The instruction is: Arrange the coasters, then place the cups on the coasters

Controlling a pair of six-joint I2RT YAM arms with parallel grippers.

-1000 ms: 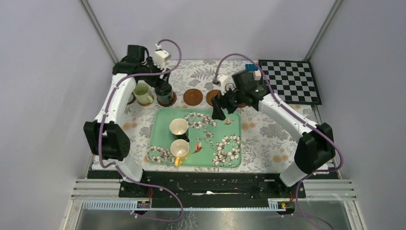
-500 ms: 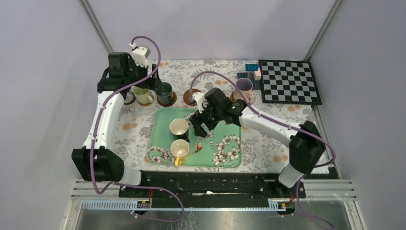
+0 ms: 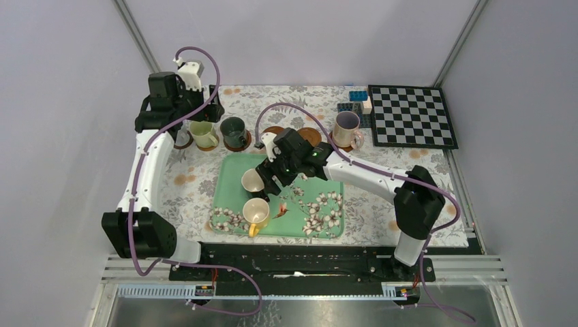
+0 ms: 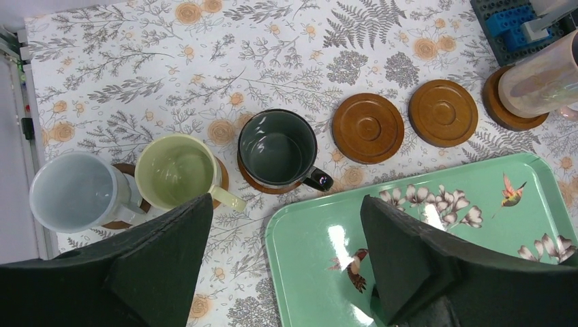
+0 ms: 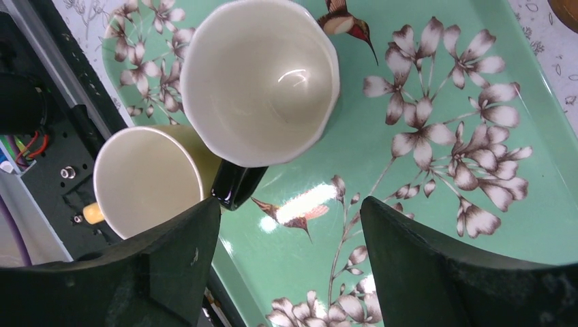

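My left gripper (image 4: 285, 204) hangs open and empty, high above the tray's back left corner; from above it sits at the back left (image 3: 204, 114). Below it stand a pale blue cup (image 4: 78, 191), an olive cup (image 4: 177, 170) and a dark green cup (image 4: 277, 146), each on a coaster. Two bare coasters (image 4: 368, 127) (image 4: 443, 112) lie to their right. A pinkish cup (image 3: 346, 128) stands on the last coaster (image 4: 504, 112). My right gripper (image 5: 290, 204) is open over the tray, just beside the black handle (image 5: 235, 184) of the cream cup (image 5: 259, 82). The yellow cup (image 5: 146, 180) stands next to it.
The green floral tray (image 3: 320, 218) lies in the middle of the flowered cloth. A chessboard (image 3: 412, 114) and a stack of blue bricks (image 3: 358, 97) sit at the back right. The right arm (image 3: 361, 174) stretches across the tray's back edge.
My left gripper opened wider and drew up and to the left. My right arm shifted from over the tray's back half to above the cream cup on the tray.
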